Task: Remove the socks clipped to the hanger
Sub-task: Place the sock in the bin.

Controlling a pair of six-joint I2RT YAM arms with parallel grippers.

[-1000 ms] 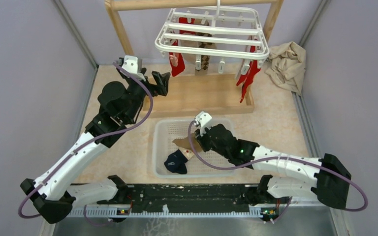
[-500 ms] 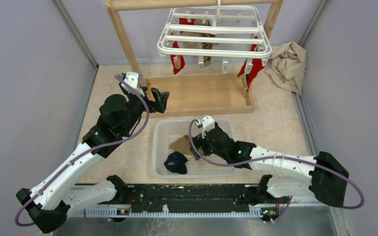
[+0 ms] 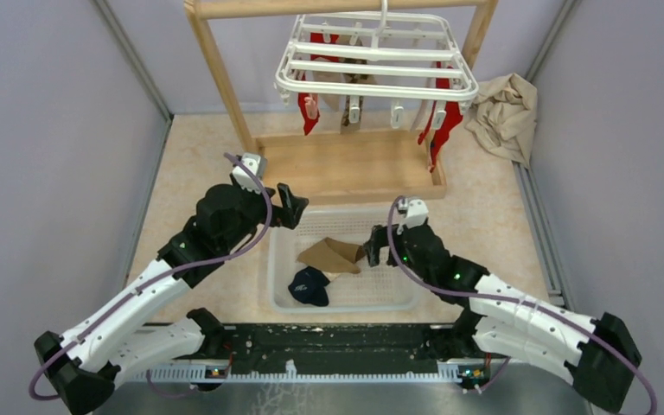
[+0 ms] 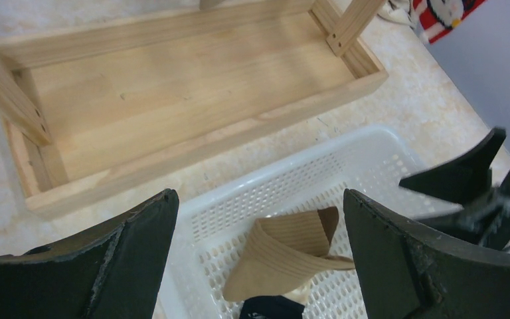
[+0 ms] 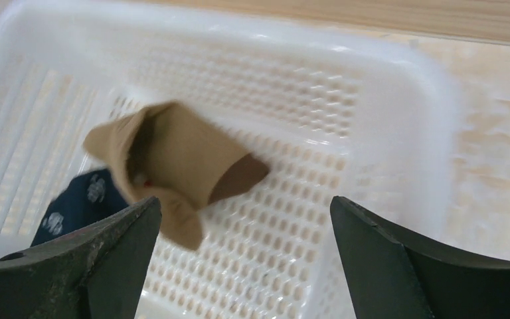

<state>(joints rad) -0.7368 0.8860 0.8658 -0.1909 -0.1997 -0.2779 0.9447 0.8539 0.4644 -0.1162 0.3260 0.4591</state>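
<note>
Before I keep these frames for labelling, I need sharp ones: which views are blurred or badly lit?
Right wrist view: motion-blurred, the tan sock and basket rim smeared. Left wrist view: sharp on the wooden base, even light. Top view: crisp, evenly lit, hanger clear, no glare.

Room lies open over the basket (image 3: 275, 259) between the left gripper (image 3: 294, 206) and right gripper (image 3: 372, 245); behind it, the wooden frame (image 3: 222, 78), hanger (image 3: 372, 89) and socks (image 3: 443, 130) bar the way.
</note>
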